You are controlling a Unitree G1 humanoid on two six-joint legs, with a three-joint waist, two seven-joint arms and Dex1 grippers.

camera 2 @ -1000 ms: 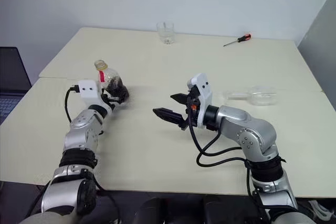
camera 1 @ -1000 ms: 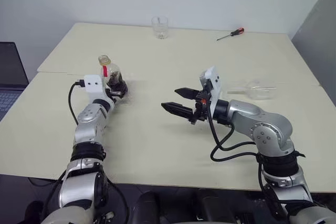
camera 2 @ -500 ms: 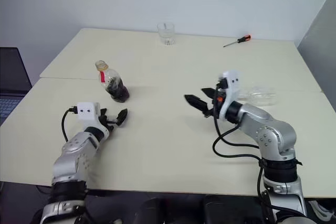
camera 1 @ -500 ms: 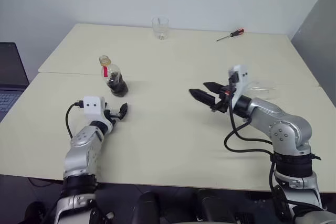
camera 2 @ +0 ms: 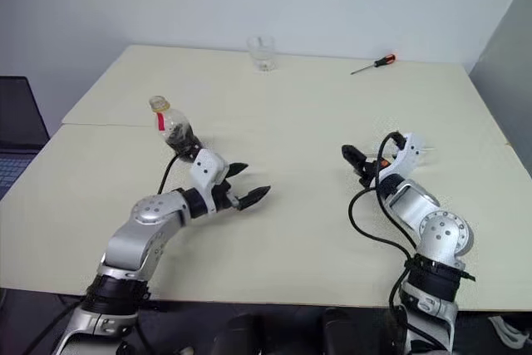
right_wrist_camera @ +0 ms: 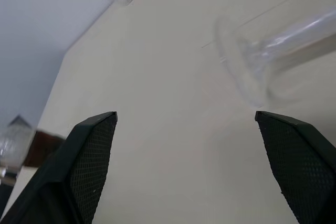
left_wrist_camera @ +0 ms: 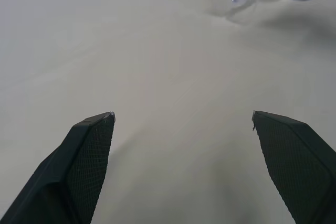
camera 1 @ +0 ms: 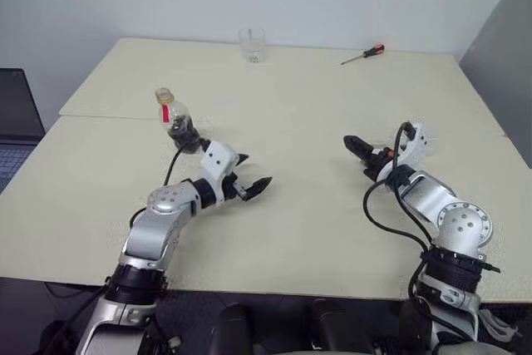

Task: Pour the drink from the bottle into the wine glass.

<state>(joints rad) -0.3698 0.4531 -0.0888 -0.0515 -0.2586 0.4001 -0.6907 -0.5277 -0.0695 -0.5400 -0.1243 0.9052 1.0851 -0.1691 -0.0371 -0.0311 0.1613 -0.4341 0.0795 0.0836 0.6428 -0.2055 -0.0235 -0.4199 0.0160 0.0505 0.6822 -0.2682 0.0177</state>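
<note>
Both arms have swung to the robot's right: left gripper point(camera 1: 249, 173) is off the bottle point(camera 1: 177, 123) and now hangs mid-table, jaws spread wide, empty. Right gripper point(camera 1: 363, 154) sits w/ jaws wide, empty, just beside the wine glass point(right_wrist_camera: 273, 51), which lies on its side. Bottle stands upright on the table point(camera 1: 299, 97), drink point(camera 1: 185, 135) inside; tumbler point(camera 1: 253, 44) and screwdriver point(camera 1: 363, 55) at far edge.
</note>
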